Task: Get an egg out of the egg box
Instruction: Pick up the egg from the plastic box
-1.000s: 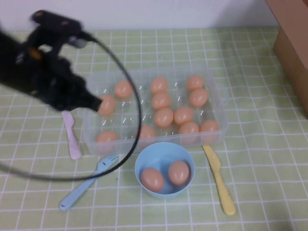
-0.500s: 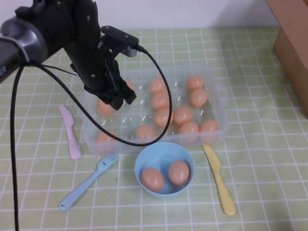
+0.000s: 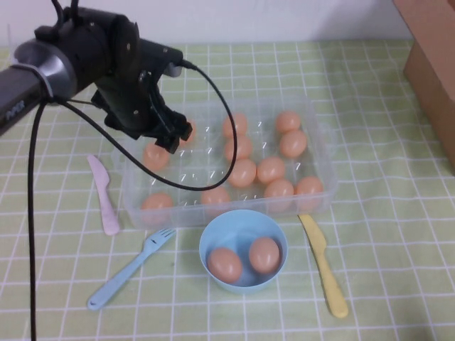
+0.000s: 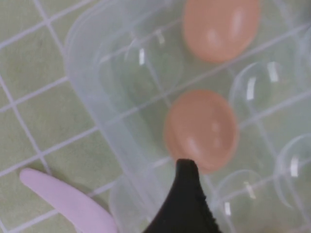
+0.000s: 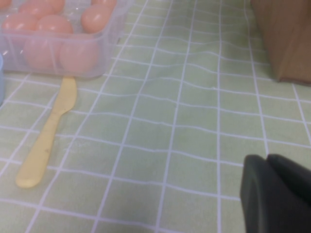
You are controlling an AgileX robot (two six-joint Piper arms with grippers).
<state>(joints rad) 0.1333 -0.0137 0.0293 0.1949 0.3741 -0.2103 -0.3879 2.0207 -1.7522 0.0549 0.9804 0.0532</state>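
Left tool [image 3: 178, 135] hangs over the egg box [image 3: 323, 153]'s left cells, spread wide, empty. Right tool [image 5: 277, 194], apparently closed, is parked right of the box. Off-centre closing could roll the egg [image 4: 200, 130] away.

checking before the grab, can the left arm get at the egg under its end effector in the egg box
Probably yes. The left end effector hovers over the egg box, nothing covering the egg below. The right end effector sits parked over bare tablecloth.
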